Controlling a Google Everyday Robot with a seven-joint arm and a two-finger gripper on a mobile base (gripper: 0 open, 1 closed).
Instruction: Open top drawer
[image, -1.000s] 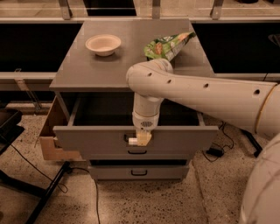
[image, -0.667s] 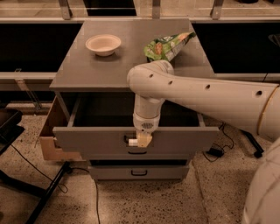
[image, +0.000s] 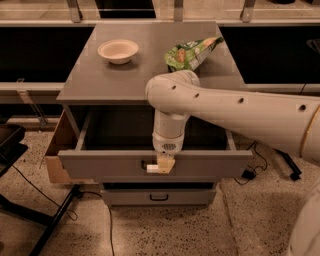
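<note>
One second on, drawn a shade further out of the grey table (image: 100, 80): wide grey top drawer (image: 90, 167), dark inside bared, cream end effector (image: 164, 164) down at its white-tagged black handle (image: 149, 168), shut and gripping it.

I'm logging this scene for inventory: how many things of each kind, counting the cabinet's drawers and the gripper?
Bowls: 1, cream bowl on the cabinet top.
Snack bags: 1, green bag also on top.
Drawers: 3, top drawer pulled open, two lower drawers below it.
Grippers: 1, gripper at the top drawer's front.
Total: 6.
</note>
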